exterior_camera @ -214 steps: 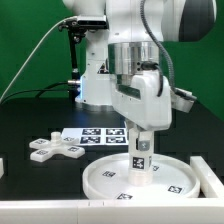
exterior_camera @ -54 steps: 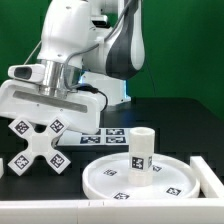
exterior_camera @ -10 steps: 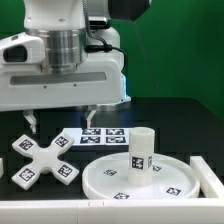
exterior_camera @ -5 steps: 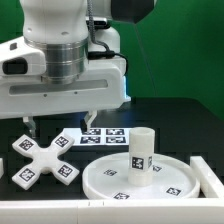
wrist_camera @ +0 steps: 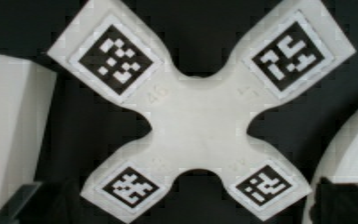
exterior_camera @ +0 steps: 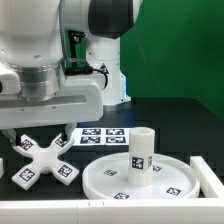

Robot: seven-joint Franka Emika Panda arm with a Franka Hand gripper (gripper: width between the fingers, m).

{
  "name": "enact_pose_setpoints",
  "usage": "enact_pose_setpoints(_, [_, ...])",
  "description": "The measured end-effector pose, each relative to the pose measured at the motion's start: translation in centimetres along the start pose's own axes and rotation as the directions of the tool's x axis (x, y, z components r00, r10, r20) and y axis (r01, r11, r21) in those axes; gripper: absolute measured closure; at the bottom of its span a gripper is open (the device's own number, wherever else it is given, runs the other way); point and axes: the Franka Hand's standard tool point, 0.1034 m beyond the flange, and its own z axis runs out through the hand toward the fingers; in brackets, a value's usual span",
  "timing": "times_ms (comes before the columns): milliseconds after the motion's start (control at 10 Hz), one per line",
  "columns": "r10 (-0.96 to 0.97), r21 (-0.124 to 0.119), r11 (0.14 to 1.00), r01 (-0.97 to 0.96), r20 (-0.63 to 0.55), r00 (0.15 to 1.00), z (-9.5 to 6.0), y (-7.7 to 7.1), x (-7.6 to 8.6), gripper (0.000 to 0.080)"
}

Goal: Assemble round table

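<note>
Presently the arm [exterior_camera: 60,50] fills the upper left of the exterior view. Its white wrist housing points down at a slant over the lower left of the frame, with the broad flange low above the black counter [exterior_camera: 185,125]. The cross-shaped foot [exterior_camera: 42,161] rests tilted on the counter directly beneath the wrist, tags facing up, in the lower left of the exterior view. The wrist view confirms this: the foot [wrist_camera: 202,110] sits centred under the camera, all four lobes visible, each bearing a square tag. The fingers [wrist_camera: 23,204] are spread wide, with one dark tip showing outside each of two neighbouring lobes. The foot lies between them, and no contact with either tip is seen. The tips have not reached the level of the counter. The round disc [exterior_camera: 100,181] rests flat on the counter from lower centre to lower right of the exterior view, just beside the foot and separated from it by a narrow dark gap. The cylinder leg [exterior_camera: 141,150] stands upright on the disc near its middle, a tag facing the camera. The marker board [exterior_camera: 100,134] lies flat behind the foot and the disc, partly hidden by the wrist.
</note>
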Motion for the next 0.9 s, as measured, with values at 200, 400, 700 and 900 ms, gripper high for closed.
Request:
enact_pose_setpoints(200, [0.001,0.001,1.0,-0.002,0.012,1.0,0.8,0.1,-0.1,0.015])
enact_pose_setpoints(400, [0.008,0.002,1.0,-0.008,0.035,0.999,2.2,0.2,-0.3,0.015])
enact_pose_setpoints(700, [0.013,0.002,1.0,-0.013,0.041,0.999,2.9,-0.1,-0.4,0.015])
enact_pose_setpoints(900, [0.011,0.001,1.0,-0.011,0.041,0.999,3.3,-0.3,-0.2,0.015])
